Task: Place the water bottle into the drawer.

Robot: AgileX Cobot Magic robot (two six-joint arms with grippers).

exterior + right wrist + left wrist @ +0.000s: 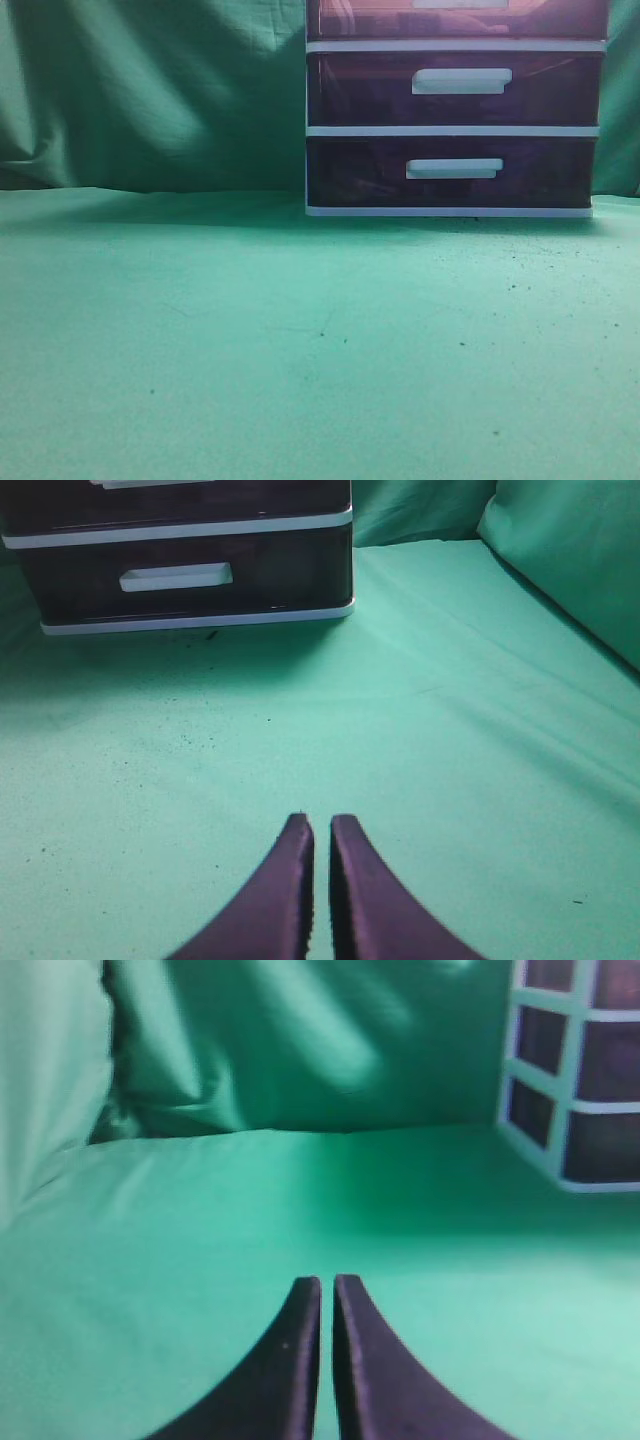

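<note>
- The white-framed drawer unit stood at the back of the green cloth, against the hanging green backdrop.
- The drawer, topmost of the unit, was cut off by the upper edge of the exterior view; only its lower strip showed, dark purple-red, sitting flush in the frame like the two below it.
- The middle drawer and the bottom drawer sat pushed in, each with a white bar handle.
- The water bottle could not be seen in any view, so its place could not be told.
- The left gripper hung low over the cloth, to the left of the unit, which showed at the right edge of its wrist view; its dark fingers were pressed nearly together with only a sliver between, holding nothing.
- The right gripper hung over the cloth in front of the unit, well apart from it, its fingers likewise drawn almost together and empty.
- Small dark specks dotted the cloth in front of the unit.
</note>
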